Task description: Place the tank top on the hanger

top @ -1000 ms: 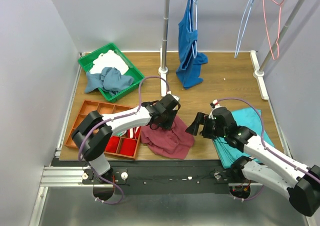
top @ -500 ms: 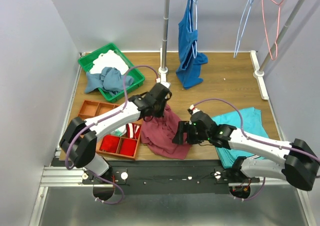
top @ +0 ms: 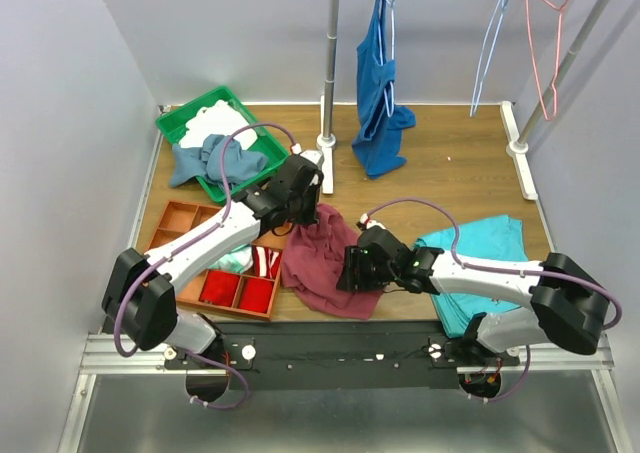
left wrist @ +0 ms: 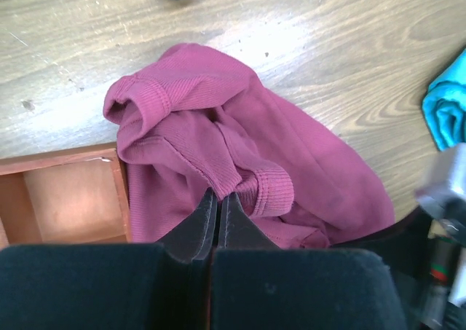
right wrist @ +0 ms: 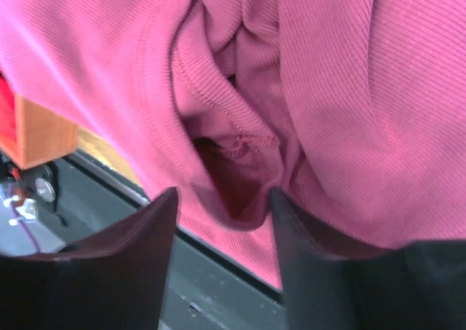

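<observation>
Over wooden tabletop (top: pixel 450 163): clamps left gripper (left wrist: pixel 216 202) on tank top (top: pixel 325 263) far edge, holds right gripper (right wrist: pixel 222 199) spread apart at its right side, leaves hanger (top: pixel 487 61) well beyond, rear right.

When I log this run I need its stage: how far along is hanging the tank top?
Done: nothing; the hanger hangs bare at the back. In hand: left fingers shut on a fold of the tank top, right fingers open over it. Left: lifting it, threading it onto the hanger.
</observation>
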Robot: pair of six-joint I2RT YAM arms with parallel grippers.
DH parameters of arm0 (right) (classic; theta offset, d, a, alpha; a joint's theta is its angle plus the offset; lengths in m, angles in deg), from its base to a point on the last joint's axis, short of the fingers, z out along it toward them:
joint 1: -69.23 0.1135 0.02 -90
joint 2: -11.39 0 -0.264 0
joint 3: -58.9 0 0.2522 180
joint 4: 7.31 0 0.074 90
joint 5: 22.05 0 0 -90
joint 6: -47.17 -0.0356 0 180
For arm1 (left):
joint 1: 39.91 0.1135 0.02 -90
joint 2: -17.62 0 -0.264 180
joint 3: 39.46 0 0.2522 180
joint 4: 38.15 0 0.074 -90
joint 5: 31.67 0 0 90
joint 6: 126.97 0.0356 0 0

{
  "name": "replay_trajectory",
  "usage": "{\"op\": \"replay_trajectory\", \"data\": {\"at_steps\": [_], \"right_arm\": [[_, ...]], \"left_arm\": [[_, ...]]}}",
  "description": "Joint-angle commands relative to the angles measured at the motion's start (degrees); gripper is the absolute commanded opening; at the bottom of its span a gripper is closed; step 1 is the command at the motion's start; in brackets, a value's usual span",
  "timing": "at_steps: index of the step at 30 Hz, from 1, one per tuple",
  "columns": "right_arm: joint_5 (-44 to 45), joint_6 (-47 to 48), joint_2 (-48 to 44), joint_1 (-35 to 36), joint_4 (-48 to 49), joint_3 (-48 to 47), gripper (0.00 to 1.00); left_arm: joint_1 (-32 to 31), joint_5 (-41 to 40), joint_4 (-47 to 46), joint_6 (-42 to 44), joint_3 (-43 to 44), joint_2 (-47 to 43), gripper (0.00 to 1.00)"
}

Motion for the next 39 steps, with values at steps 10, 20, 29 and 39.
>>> {"op": "replay_trajectory", "data": {"at_steps": [10, 20, 29, 39], "right_arm": [[14.15, 1.6, -1.24, 1.28, -11.86, -8.63, 0.01], [43.34, 14.32, -12.42, 1.28, -26.91, -34.17, 0.01], [56.44, 34.35, -7.24, 1.28, -20.5, -57.32, 0.01], [58.4, 38.44, -7.66, 1.28, -18.82, -65.08, 0.01]], "left_arm": [[3.75, 1.88, -1.07, 0.08, 0.54, -6.73, 0.0], [5.34, -0.93, -11.42, -4.75, 12.49, -14.56, 0.0], [5.25, -1.02, -15.3, -3.35, 31.74, -14.74, 0.0], [5.25, 2.32, -12.41, -3.26, 36.94, -14.64, 0.01]]}}
